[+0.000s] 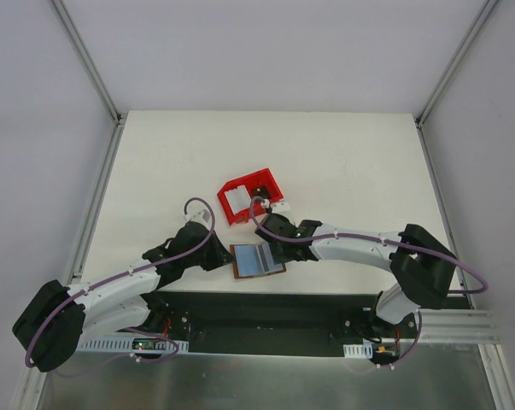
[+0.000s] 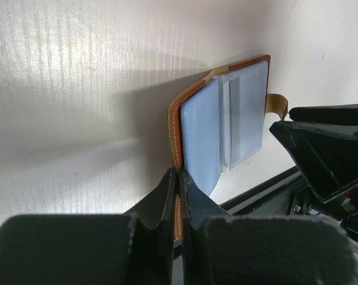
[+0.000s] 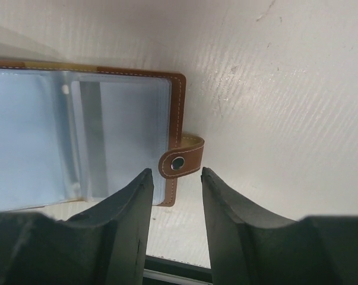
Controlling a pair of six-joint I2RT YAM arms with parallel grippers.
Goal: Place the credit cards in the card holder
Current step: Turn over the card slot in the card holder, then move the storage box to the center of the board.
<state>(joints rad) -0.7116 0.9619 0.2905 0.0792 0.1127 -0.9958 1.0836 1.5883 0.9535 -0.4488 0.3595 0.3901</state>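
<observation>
card holder point(image 1: 255, 259) lies spread open on the counter point(image 1: 325, 162) near its front edge, its long side running left to right, clear sleeves point(image 2: 226, 119) facing up. left hand point(image 2: 179, 175) is pinched on the brown left edge, pinning it. right hand point(image 3: 174, 172) sits narrow but unclosed, holding nothing, its tips just short of the clasp strap point(image 3: 181, 159) on the right edge. credit cards point(image 1: 236, 202) look to be the whitish pieces inside the red bin point(image 1: 261, 177), just beyond the holder; the free right hand seems the nearer one to reach them. whether the sleeves hold any card i cannot tell.
</observation>
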